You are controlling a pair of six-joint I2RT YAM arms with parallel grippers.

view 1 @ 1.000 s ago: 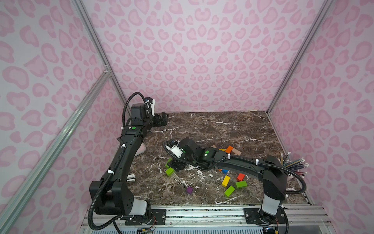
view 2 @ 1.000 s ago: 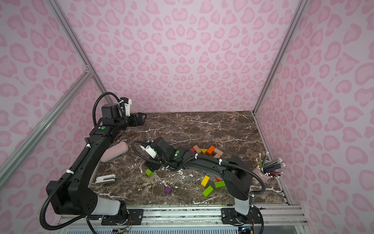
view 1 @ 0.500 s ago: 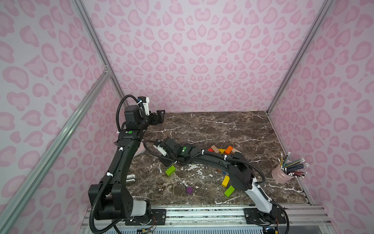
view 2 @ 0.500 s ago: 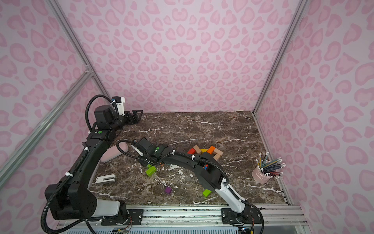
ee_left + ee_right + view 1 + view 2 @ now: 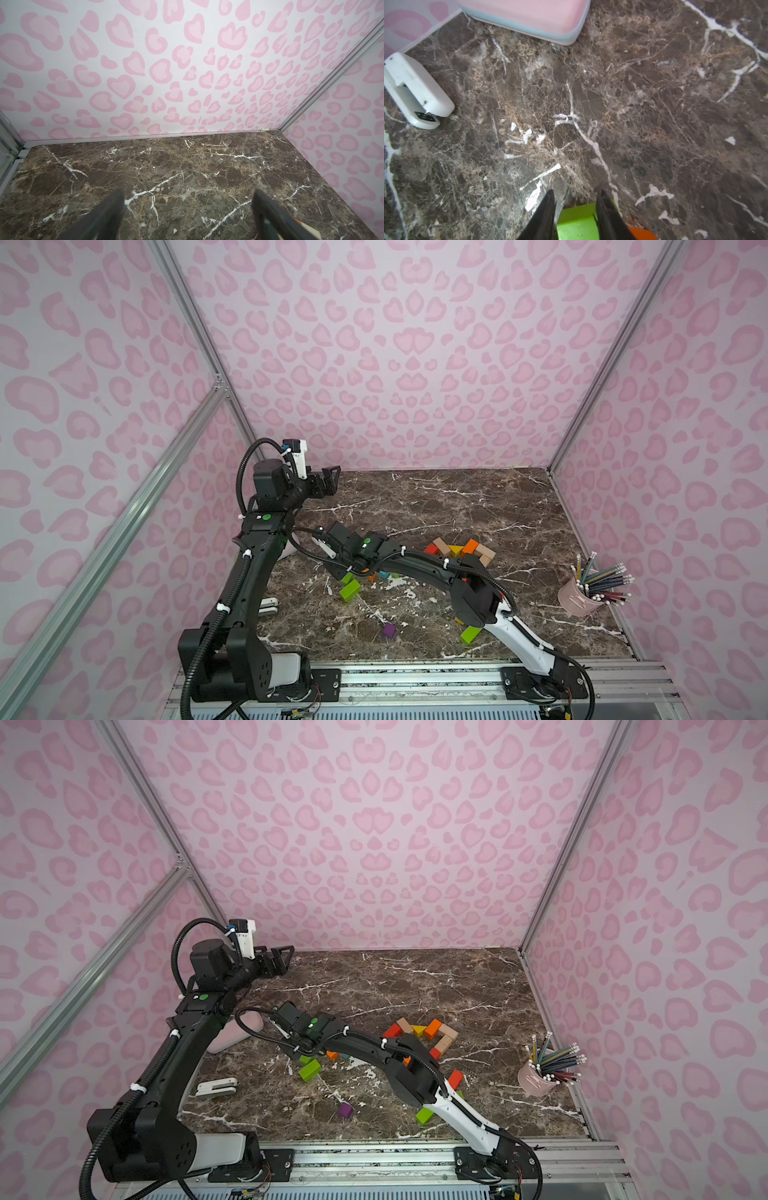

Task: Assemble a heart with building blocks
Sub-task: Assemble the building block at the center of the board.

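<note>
Nearest the rail, low in both top views, a purple cube (image 5: 389, 630) and a stray green piece (image 5: 469, 634) lie unplaced; mid-frame, my right gripper (image 5: 575, 207), part open and still empty, hovers low over a green block (image 5: 577, 223) on the marble top (image 5: 633, 104), just beside a second green brick (image 5: 350, 590); farther up, right of centre, the part-built heart (image 5: 432, 1027) is only a bent row of red, plain, yellow and orange pieces; I judge it under half done; farthest, upper left, the left gripper (image 5: 187, 207) is spread wide and empty. Containers: pink cup (image 5: 573, 601), right edge, holds pencils (image 5: 609, 583), no blocks; pink pouch (image 5: 237, 1036), left, contents unseen.
</note>
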